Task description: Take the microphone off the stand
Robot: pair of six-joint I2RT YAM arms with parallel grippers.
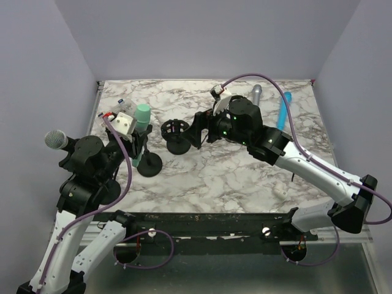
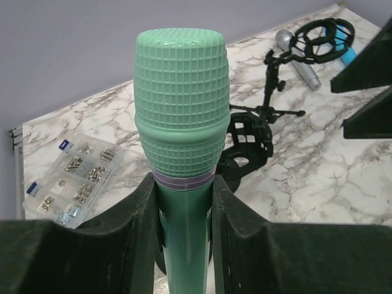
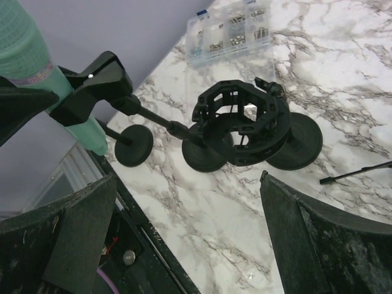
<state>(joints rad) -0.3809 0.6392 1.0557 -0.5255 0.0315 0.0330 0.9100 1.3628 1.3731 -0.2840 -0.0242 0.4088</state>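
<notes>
left gripper [image 2: 184, 191] pinched on green microphone [image 2: 182, 104] just under the head. mic upright, apparently still seated in stand clip [image 3: 101, 82]; grasp done, lift-out left. right gripper [image 3: 182, 205] spread, empty, near shock mount [image 3: 242, 122].

Green microphone [image 2: 180, 110] upright above its black stand [image 1: 149, 164].

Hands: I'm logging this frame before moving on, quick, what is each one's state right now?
Left hand: closed on the green microphone.
Right hand: open, holding nothing.
</notes>
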